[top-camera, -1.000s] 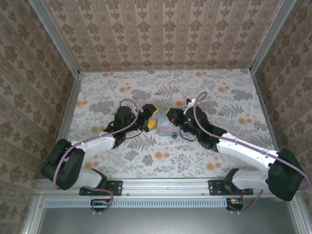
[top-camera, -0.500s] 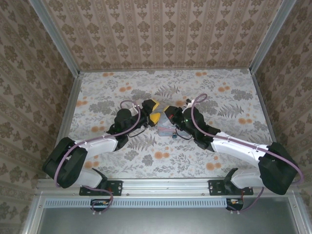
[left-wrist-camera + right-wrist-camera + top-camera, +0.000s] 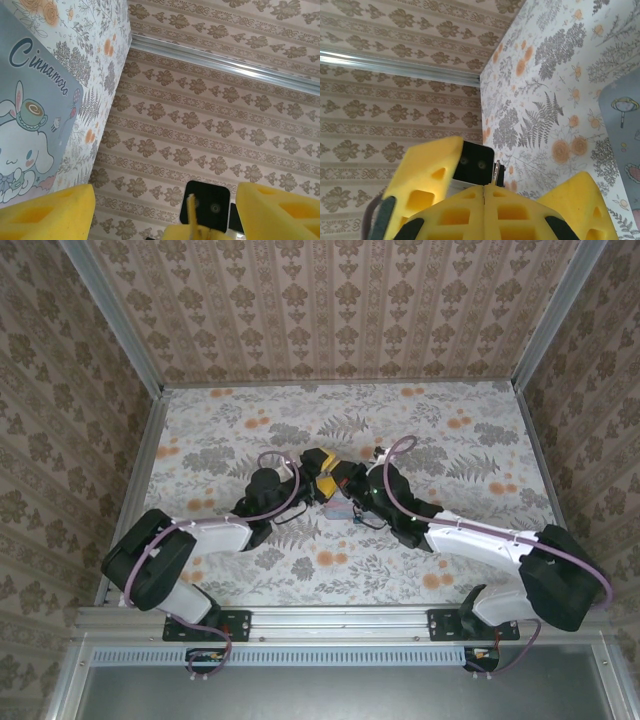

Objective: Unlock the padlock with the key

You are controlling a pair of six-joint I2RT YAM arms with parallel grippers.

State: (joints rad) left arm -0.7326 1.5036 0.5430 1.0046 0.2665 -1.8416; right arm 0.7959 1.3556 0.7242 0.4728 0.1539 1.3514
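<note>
1 tin [image 3: 30, 130] is seen on the counter [image 3: 560, 60], contents hidden. L gripper [image 3: 165, 212] is spread wide, nothing held; R gripper [image 3: 485, 200] is clamped on 1 thin key [image 3: 496, 172].

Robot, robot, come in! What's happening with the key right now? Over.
Left end effector open, straddling the right one's tips. Right end effector shut on thin key. Cartoon tin close by, nothing blocking.

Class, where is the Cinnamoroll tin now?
In the left wrist view the Cinnamoroll tin lies on the floral table at the left edge, above a yellow finger of the left gripper.
</note>
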